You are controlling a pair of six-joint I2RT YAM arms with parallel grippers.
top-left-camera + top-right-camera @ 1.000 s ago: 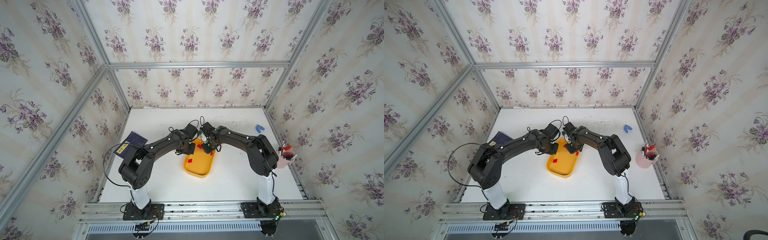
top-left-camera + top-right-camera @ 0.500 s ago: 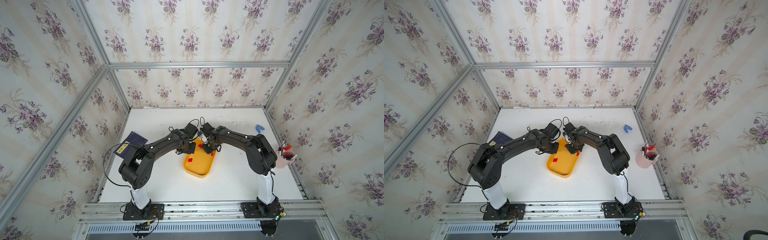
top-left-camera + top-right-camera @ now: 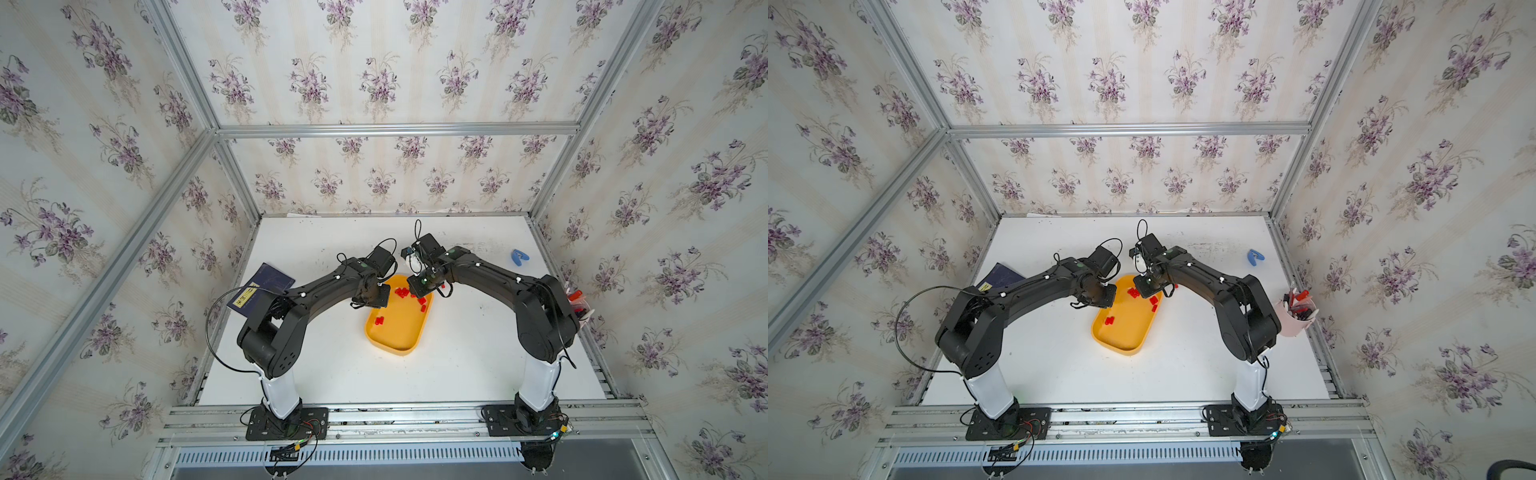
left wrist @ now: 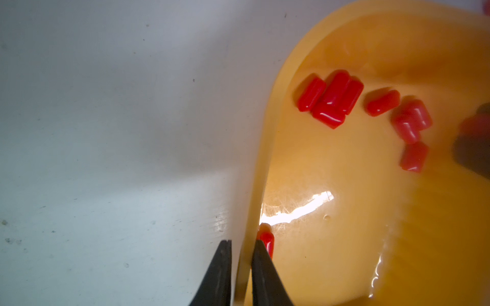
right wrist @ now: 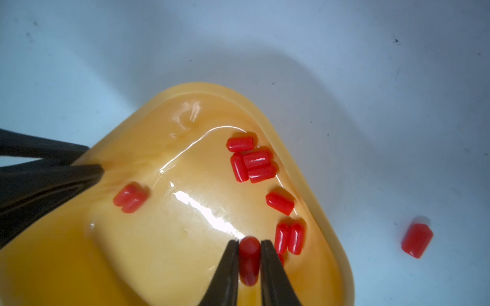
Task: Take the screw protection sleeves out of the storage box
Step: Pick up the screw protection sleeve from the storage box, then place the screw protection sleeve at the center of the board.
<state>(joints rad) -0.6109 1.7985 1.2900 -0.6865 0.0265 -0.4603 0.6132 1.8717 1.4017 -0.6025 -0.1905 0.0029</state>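
The yellow tray (image 3: 400, 330) is gripped at its rim by the nearly closed left gripper (image 4: 240, 247). One red sleeve (image 5: 249, 261) is pinched above it by the right gripper (image 5: 250, 245); other sleeves (image 5: 256, 163) lie scattered within.

No legible text; perhaps dark characters on yellow label (image 3: 245, 296) of blue booklet (image 3: 272, 277).
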